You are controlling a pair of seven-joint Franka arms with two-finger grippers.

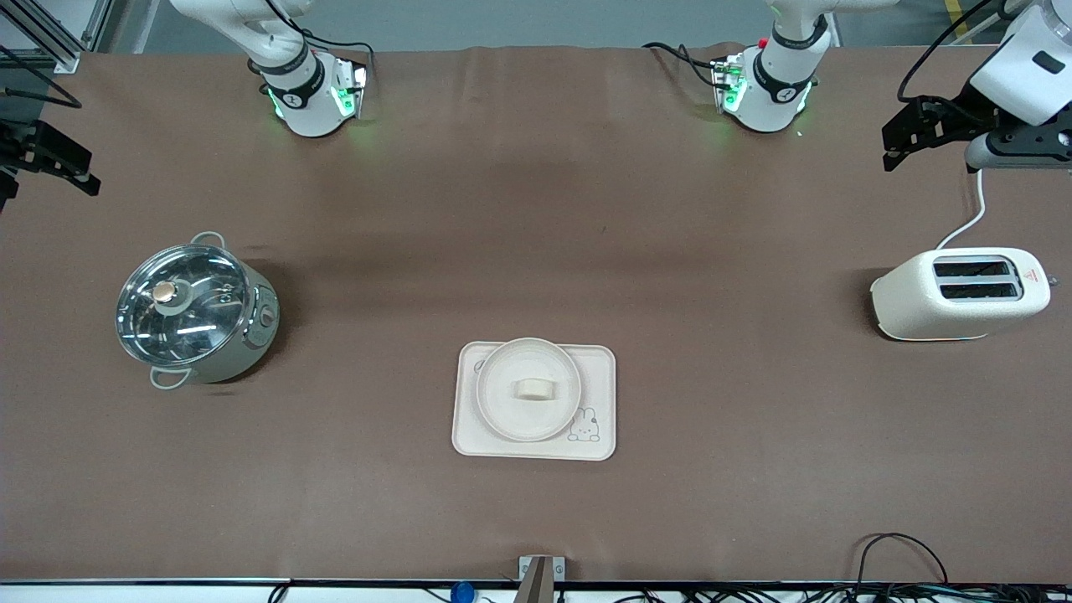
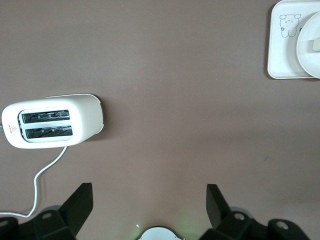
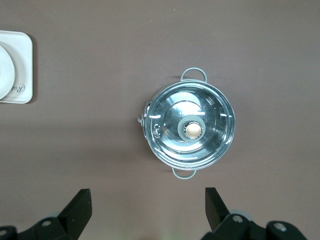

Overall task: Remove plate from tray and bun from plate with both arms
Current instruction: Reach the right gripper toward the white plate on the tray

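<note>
The round cream plate (image 1: 508,414) lies on the rectangular cream tray (image 1: 600,367) with the rabbit drawing, at the table's middle toward the front camera. The small pale bun (image 1: 536,389) sits in the plate's centre. My left gripper (image 1: 900,138) is open and empty, up over the table's left-arm end near the toaster. Its wrist view (image 2: 148,197) shows the tray (image 2: 282,55), the plate (image 2: 309,55) and the bun (image 2: 316,46) at a corner. My right gripper (image 1: 59,159) is open and empty over the right-arm end. Its wrist view (image 3: 148,200) shows the tray's edge (image 3: 24,65) and the plate's edge (image 3: 6,75).
A steel pot with a glass lid (image 1: 194,308) stands at the right-arm end and also shows in the right wrist view (image 3: 189,127). A white two-slot toaster (image 1: 963,293) with a white cord stands at the left-arm end and also shows in the left wrist view (image 2: 52,125). Cables lie along the front edge.
</note>
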